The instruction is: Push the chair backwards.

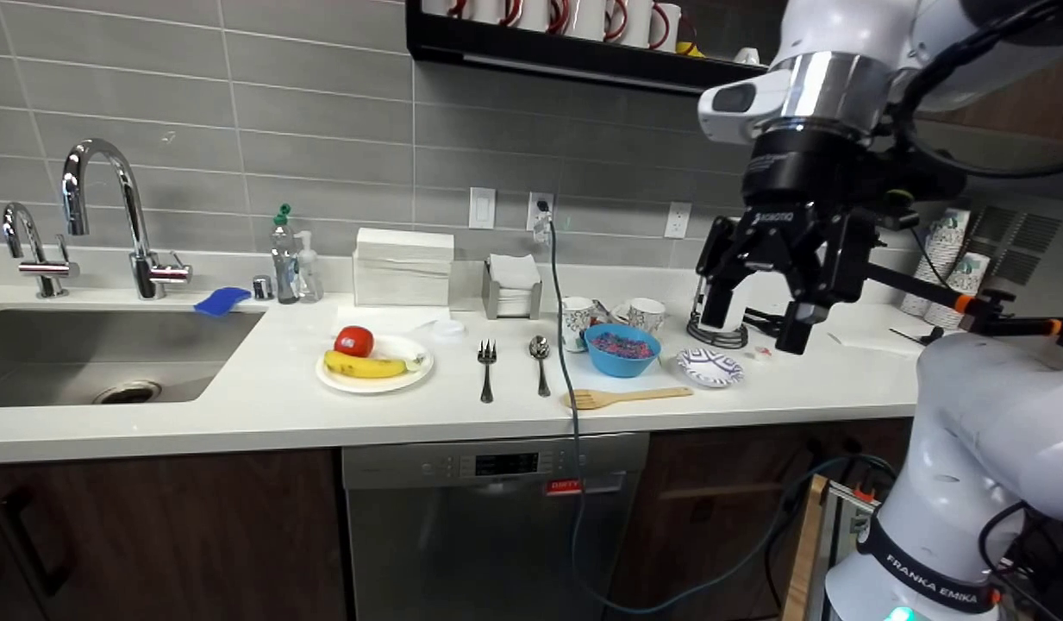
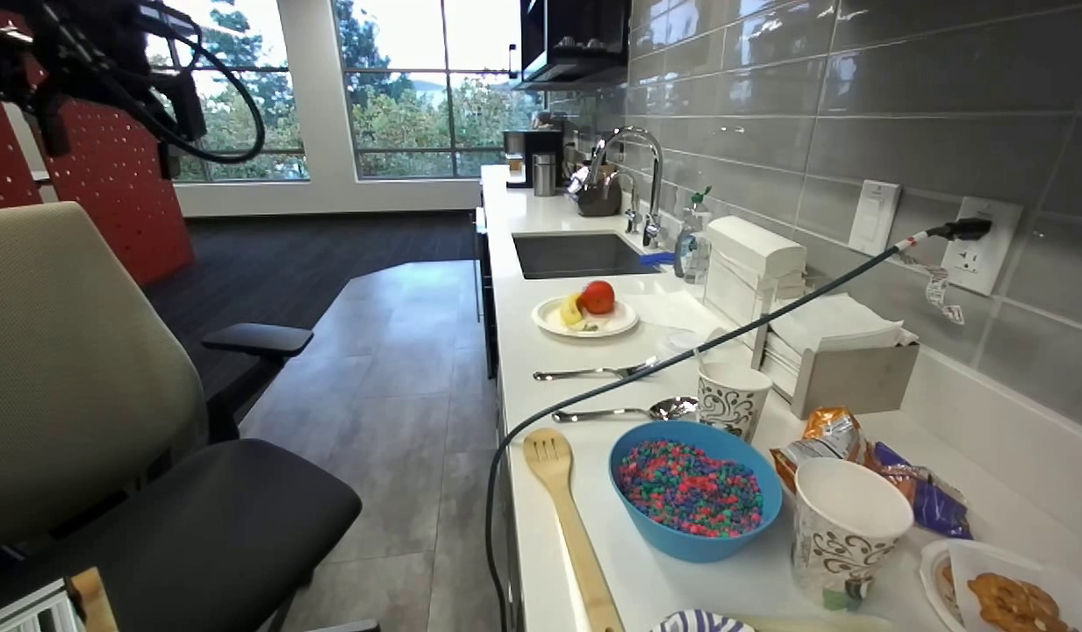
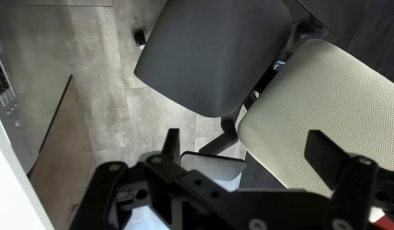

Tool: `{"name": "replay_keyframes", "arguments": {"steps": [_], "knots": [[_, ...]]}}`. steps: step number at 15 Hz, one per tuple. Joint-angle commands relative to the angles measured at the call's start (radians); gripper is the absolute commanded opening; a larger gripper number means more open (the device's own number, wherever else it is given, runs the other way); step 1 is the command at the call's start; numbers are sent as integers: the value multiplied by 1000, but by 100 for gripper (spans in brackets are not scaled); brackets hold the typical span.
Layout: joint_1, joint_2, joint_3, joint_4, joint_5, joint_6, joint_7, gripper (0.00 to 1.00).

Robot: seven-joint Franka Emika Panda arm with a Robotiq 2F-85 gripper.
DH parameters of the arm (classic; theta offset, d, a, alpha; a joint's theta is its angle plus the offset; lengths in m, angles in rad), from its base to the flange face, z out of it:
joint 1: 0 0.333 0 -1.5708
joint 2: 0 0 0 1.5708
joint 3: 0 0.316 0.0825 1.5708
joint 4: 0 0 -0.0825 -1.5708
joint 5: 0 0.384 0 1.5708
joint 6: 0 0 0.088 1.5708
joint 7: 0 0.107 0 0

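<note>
The chair (image 2: pixel 84 351) stands at the left in an exterior view, with a beige mesh back, a dark grey seat and black armrests. In the wrist view the chair (image 3: pixel 212 54) lies below the gripper. Its seat is at the top middle, its mesh back at the right, and an armrest shows between the fingers. My gripper (image 3: pixel 244 140) is open with nothing between its fingers. It hangs apart from the chair and higher than the chair back in an exterior view (image 2: pixel 111 145). In an exterior view the gripper (image 1: pixel 755 323) is in front of the counter and the chair is out of view.
A white counter (image 1: pixel 272 397) runs along the wall above a dishwasher (image 1: pixel 488 535). It bears a blue bowl (image 2: pixel 694 491), a plate with fruit (image 2: pixel 584 329), cutlery and cups. A cable (image 2: pixel 655 373) hangs from the wall over the counter edge. A red panel (image 2: pixel 119 184) stands behind the chair.
</note>
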Motion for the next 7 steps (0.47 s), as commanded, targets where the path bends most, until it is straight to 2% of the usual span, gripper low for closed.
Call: {"name": "replay_keyframes", "arguments": {"steps": [1, 3, 7], "knots": [[26, -33, -18, -9, -25, -2, 29, 100], [26, -78, -17, -29, -31, -3, 41, 100], [24, -77, -17, -41, -32, -2, 42, 100]]}}
